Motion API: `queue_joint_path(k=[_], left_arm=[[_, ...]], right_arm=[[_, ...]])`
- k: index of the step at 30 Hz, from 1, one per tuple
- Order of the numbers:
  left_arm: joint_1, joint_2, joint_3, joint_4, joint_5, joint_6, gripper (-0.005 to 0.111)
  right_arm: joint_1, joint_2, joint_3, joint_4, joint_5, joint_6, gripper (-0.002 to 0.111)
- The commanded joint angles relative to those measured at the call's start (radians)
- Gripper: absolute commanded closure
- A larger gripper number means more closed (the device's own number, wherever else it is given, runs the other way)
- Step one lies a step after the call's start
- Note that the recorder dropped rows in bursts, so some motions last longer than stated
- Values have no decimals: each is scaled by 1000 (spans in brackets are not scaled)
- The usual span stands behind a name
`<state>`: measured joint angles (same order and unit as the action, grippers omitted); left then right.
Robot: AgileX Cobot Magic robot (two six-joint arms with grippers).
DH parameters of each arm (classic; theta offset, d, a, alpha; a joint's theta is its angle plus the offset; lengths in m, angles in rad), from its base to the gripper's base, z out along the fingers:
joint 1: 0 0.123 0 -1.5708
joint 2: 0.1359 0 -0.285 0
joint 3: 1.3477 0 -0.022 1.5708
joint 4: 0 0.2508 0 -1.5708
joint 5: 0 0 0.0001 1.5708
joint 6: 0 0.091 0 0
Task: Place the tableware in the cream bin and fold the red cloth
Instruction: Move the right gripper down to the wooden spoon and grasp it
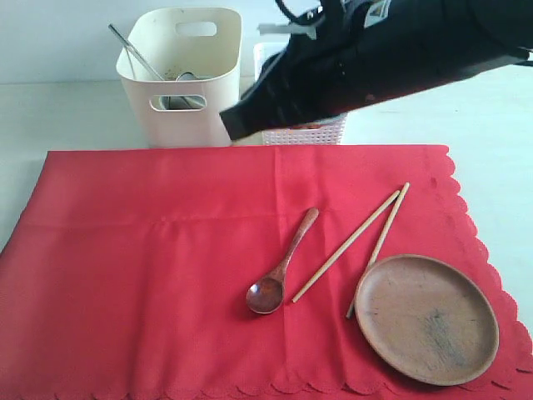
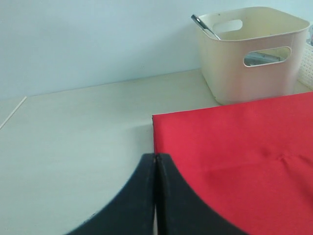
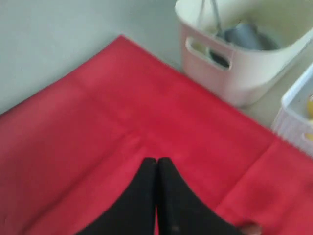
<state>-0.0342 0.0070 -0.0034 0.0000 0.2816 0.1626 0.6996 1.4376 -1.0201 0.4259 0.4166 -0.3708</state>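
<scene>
The red cloth (image 1: 150,275) lies spread over the bench, the cream bin (image 1: 187,125) behind its far edge. On its right half sit the wooden plate (image 1: 426,318), the chopsticks (image 1: 346,247) and the spoon (image 1: 287,258), long axes slanting near-left to far-right. The right end effector (image 3: 156,162), tips together and empty, hangs near the bin, likely nearer them than the left end effector (image 2: 155,159), likewise together

Right arm (image 1: 375,58) is stretching in from the upper right of the exterior view, slanting down toward the middle, outline blurred. Right gripper (image 3: 156,161) is sitting with jaws pressed together, nothing between them. Left gripper (image 2: 155,157) is showing the same: jaws touching, empty.
</scene>
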Motion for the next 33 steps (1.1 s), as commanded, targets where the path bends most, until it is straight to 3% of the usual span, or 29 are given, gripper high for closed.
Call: queue_joint_path(k=[1,4,8,17,33], left_arm=[[2,-7,3,0,-7,-6,107],[2,-7,3,0,-7,-6,107],[2,-7,3,0,-7,-6,107],[2,-7,3,0,-7,-6,107],[2,-7,3,0,-7,-6,107]], right_arm=[[-5,-6,4,-107,137,159,108],[-5,0,6,-261,181,339,105],[-5,48,6,-426,218,597,90],[-2,256,6,-396,233,629,55],[-2,393,6,-365,62,618,54]])
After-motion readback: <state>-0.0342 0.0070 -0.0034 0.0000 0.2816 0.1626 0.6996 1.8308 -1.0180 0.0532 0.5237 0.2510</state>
